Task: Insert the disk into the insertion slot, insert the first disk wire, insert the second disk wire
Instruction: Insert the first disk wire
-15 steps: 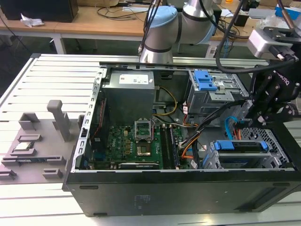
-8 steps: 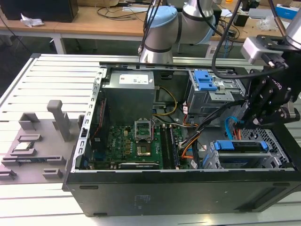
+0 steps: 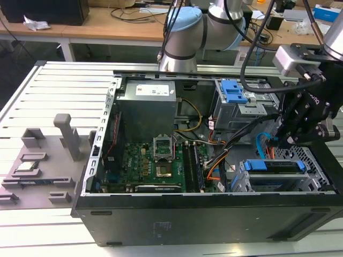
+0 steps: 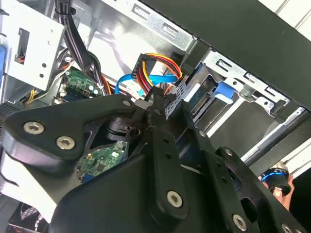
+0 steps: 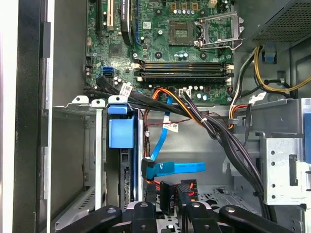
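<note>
The disk (image 3: pixel 274 166), silver in its blue carrier, lies in the insertion slot (image 3: pixel 317 162) at the exterior view's right. In the first wrist view the carrier's blue tab (image 5: pixel 120 131) stands over the disk's edge (image 5: pixel 127 187), inside the grey bay (image 5: pixel 80 145). My gripper (image 3: pixel 284 142) hangs just above the disk's inner end. Both wrist views show it (image 5: pixel 168 208) (image 4: pixel 148 105) slightly open and empty, near a black wire connector (image 5: pixel 167 195) with red, yellow and orange leads (image 4: pixel 158 65), close to the disk's rear ports (image 4: pixel 198 101). A blue flat wire (image 5: pixel 175 168) with a blue plug lies loose beside it.
The taller grey cage with blue latches (image 3: pixel 235 97) stands behind the gripper. Black cable bundles (image 5: pixel 228 141) cross from the motherboard (image 5: pixel 165 43) toward the cage wall (image 5: pixel 284 160). A power supply (image 3: pixel 147 104) sits at the back. Grey fixtures (image 3: pixel 37 160) rest on the table outside the case.
</note>
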Tool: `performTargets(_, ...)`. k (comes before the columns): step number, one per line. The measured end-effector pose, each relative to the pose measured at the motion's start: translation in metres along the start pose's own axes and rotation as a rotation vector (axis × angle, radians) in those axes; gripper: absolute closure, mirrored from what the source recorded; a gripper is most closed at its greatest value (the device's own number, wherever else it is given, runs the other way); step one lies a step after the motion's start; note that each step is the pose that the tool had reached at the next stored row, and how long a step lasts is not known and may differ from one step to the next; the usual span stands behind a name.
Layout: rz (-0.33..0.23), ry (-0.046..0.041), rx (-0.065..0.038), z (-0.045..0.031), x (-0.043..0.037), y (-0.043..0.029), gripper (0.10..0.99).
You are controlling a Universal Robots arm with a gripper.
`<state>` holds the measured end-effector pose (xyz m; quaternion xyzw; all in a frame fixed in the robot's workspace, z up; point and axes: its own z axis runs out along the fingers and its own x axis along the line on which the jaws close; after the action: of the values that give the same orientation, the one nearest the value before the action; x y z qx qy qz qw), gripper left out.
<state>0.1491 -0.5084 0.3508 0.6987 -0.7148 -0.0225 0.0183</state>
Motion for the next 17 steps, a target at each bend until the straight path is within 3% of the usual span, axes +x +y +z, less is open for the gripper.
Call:
performTargets(1, 0.0, 0.0001, 0.0, 0.0, 0.0, 0.0, 0.796)
performTargets(2, 0.0, 0.0004, 0.0, 0.0, 0.0, 0.0, 0.906)
performTargets(8, 0.0, 0.0013, 0.0, 0.0, 0.0001, 0.0, 0.906)
performTargets(11, 0.0, 0.0013, 0.0, -0.0001, 0.015, -0.0004, 0.906)
performTargets(13, 0.0, 0.0014, 0.0, -0.0001, 0.0207, -0.0005, 0.906)
performTargets(17, 0.001, 0.0013, 0.0, 0.0041, 0.0249, -0.0032, 0.906)
